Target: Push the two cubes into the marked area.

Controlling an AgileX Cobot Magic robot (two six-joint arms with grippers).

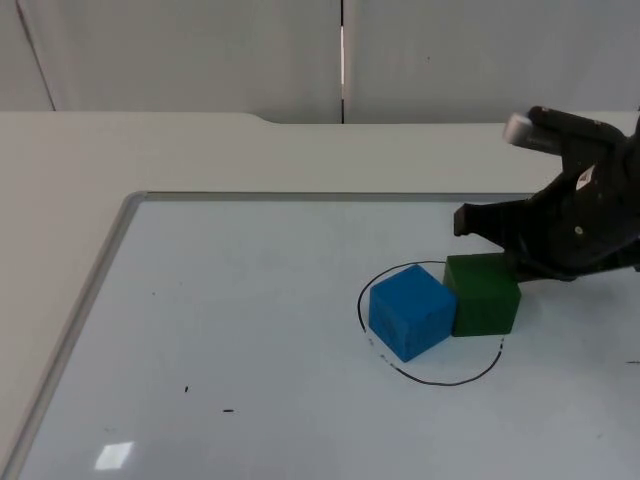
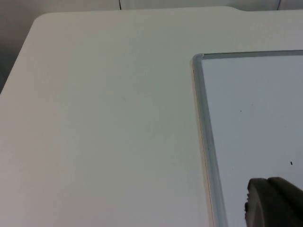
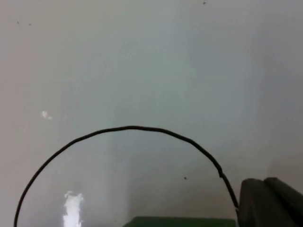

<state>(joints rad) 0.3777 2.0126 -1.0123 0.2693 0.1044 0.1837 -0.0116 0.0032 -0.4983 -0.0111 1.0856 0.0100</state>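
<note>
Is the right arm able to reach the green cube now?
Probably yes: the right pincer sits right behind the green cube, nothing between them. The blue cube stands on its far side.

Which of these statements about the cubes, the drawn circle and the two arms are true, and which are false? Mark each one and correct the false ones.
1. The blue cube touches the green cube. True.
2. The marked area is a drawn square. False: it is a black circle.
3. The right gripper is beside the green cube. True.
4. The blue cube lies outside the circle. False: it sits inside.
5. The left gripper hovers over the cubes. False: it waits by the whiteboard's edge.
</note>
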